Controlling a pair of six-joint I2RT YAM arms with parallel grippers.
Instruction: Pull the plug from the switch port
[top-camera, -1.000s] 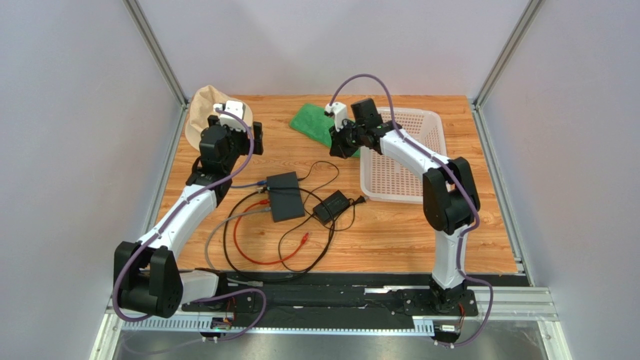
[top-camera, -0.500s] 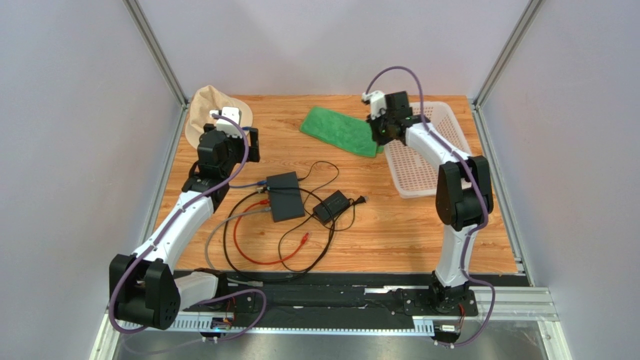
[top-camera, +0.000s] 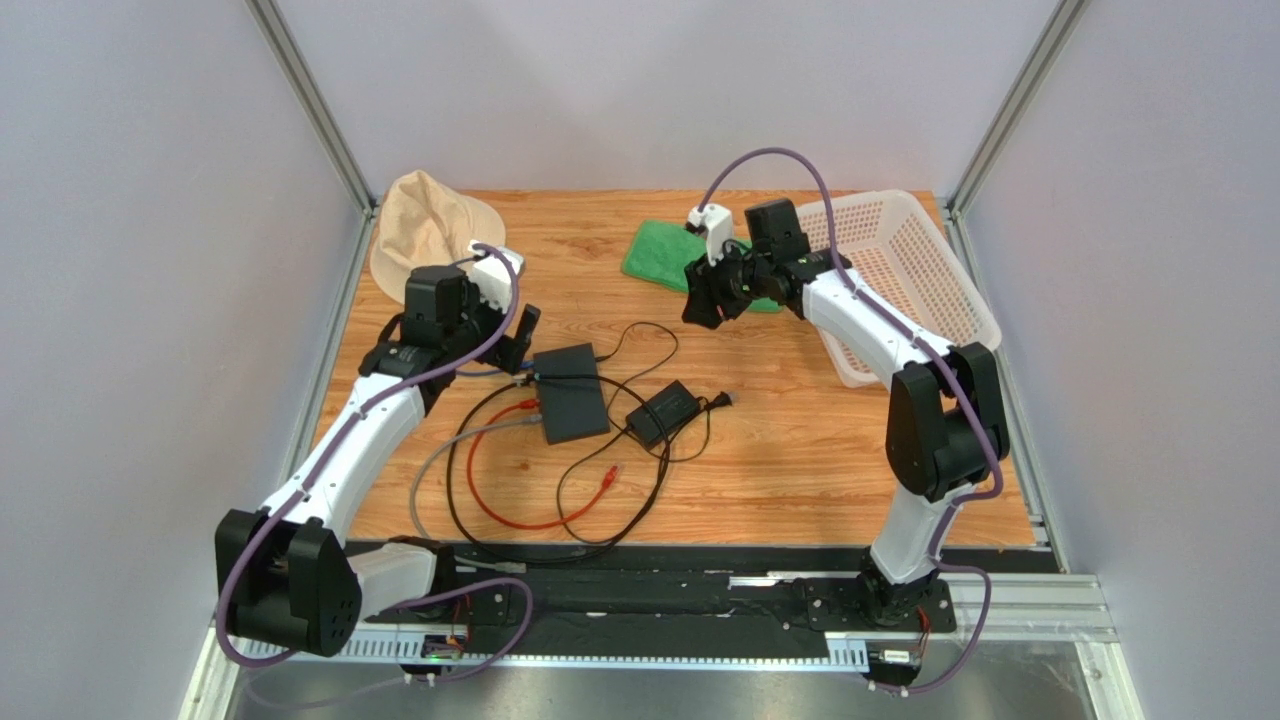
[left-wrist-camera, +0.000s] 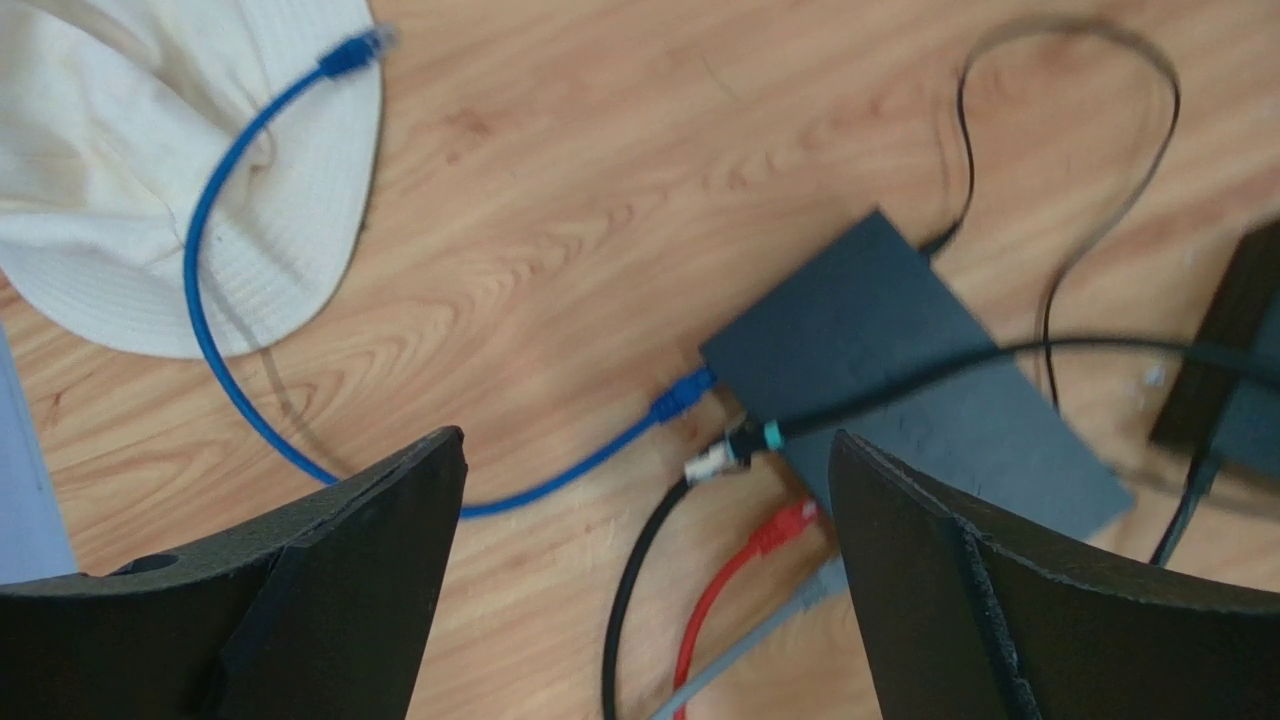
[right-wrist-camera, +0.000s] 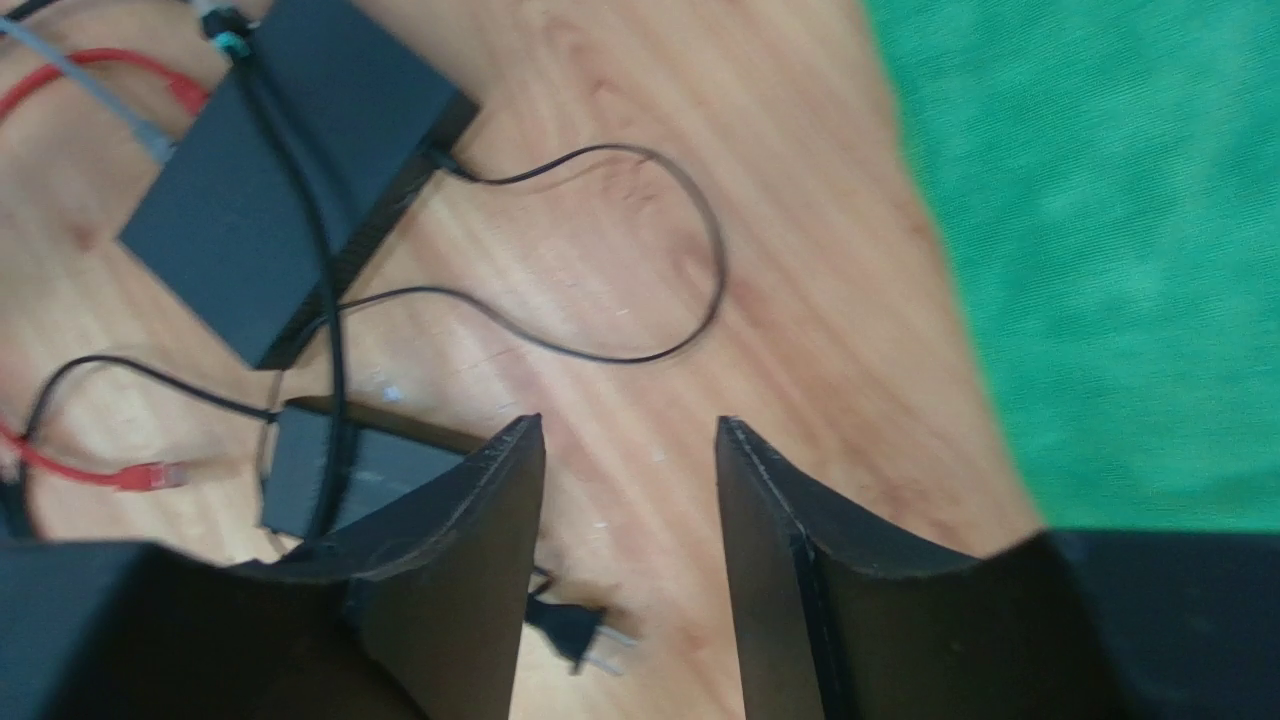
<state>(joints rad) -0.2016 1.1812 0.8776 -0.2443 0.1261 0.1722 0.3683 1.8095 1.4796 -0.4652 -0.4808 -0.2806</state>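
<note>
Wooden counter (top-camera: 781, 465) carries the black switch box (left-wrist-camera: 902, 375) at its centre, cables (top-camera: 466, 465) fanning from its left side. The left tool (left-wrist-camera: 646, 450) hangs released and empty just above that side; the right tool (right-wrist-camera: 628, 428), likewise released, hovers farther back by the green cloth (top-camera: 669, 248). Risk: the light box may slide with the cable if nothing pins it, or the wide jaws may catch a neighbour, since blue plug (left-wrist-camera: 679, 395), black plug (left-wrist-camera: 744, 443), red plug (left-wrist-camera: 784, 525) and grey plug (left-wrist-camera: 819, 578) crowd together. The switch port sits hidden behind them; which plug is meant cannot be told.
</note>
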